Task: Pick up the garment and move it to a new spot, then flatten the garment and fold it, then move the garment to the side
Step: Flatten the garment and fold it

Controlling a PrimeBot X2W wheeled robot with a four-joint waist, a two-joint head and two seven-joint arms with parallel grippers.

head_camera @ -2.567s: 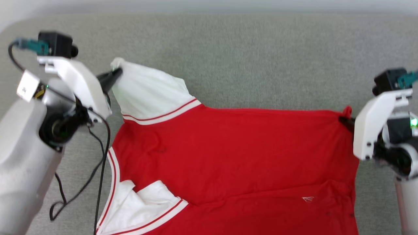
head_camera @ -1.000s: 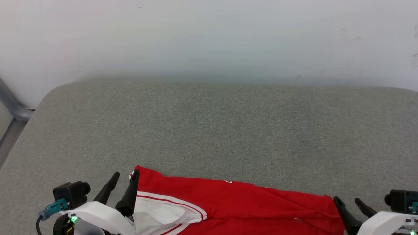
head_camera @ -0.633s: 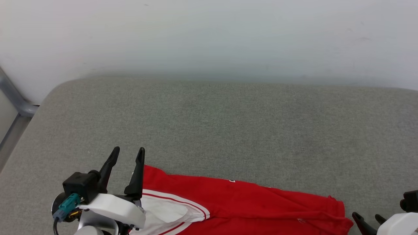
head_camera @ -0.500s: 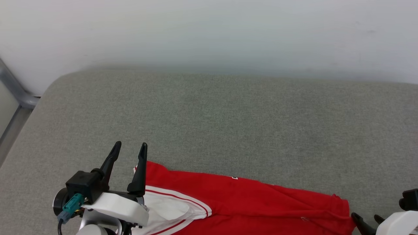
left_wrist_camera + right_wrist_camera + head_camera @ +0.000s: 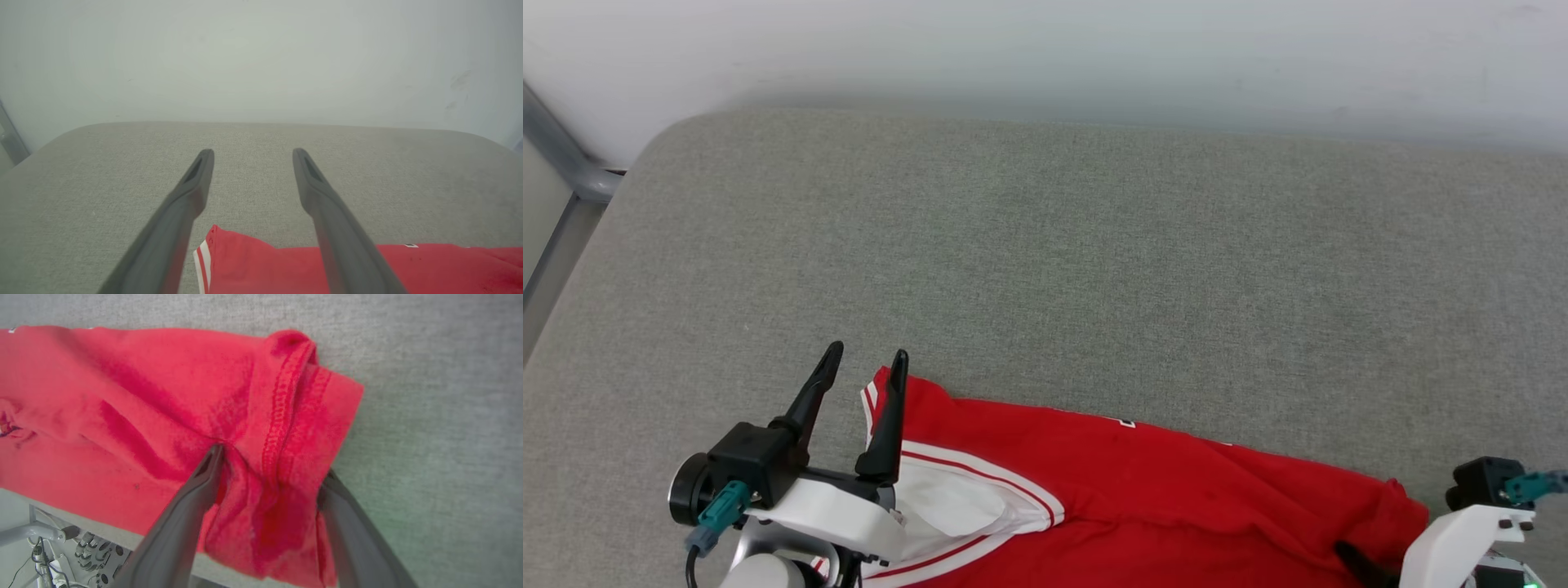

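Observation:
The garment [image 5: 1143,482], bright red with a white striped-edged sleeve [image 5: 947,506], lies folded along the near edge of the grey cushion. My left gripper [image 5: 866,357] hovers open over its left corner, the right-hand finger [image 5: 888,425] above the striped trim. In the left wrist view the left gripper [image 5: 253,153] holds nothing, and the garment [image 5: 265,265] lies below. My right gripper [image 5: 271,465] stands open, its fingers astride the bunched hem corner of the garment [image 5: 143,396]. One dark finger [image 5: 1356,563] shows on the red cloth in the head view.
The grey upholstered cushion [image 5: 1094,269] stretches back to a white wall [image 5: 1045,41]. A metal frame [image 5: 572,171] stands at its far left corner. In the right wrist view, floor with cables and a wheeled base [image 5: 61,539] shows past the cushion's near edge.
The head camera has tilted up, then partly back down. Both grippers, earlier shut on the stretched garment, have let go. The right gripper has moved left onto the garment's right corner.

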